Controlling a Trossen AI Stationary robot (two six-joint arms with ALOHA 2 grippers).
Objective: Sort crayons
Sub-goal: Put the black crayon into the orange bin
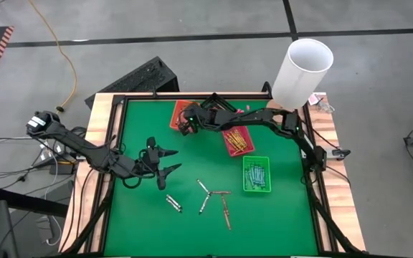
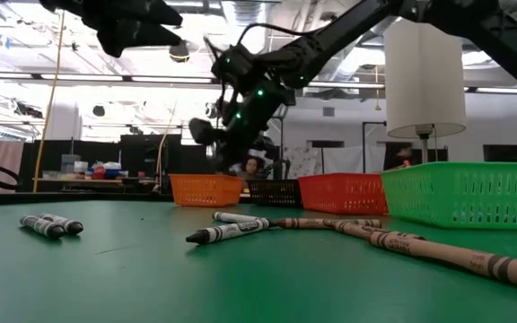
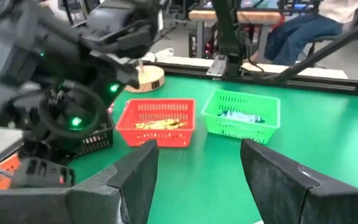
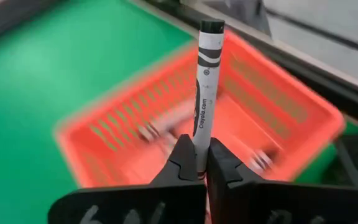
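- Right gripper (image 4: 196, 163) is clamped on one grey-and-white crayon (image 4: 204, 93). The crayon sticks out past the fingertips, right over the orange basket (image 4: 278, 118) at the far edge of the green mat (image 1: 149, 222).
- That orange basket already has a few crayons lying in it, though they're blurry in the wrist view.
- Left gripper (image 1: 165, 162) hangs over the mat's left half with its fingers spread wide and nothing between them.
- Loose crayons (image 1: 214, 195) lie in a small cluster near the mat's middle-front, with another pair (image 1: 173, 203) a bit to their left, apart from the left gripper.
- The red basket (image 1: 237, 140) holds yellow-orange crayons, and the green basket (image 1: 256, 174) just beside it holds teal ones.
- There's plenty of bare mat along the front edge and in the left corner.
- A white tube (image 1: 302, 70) stands at the table's far right corner.
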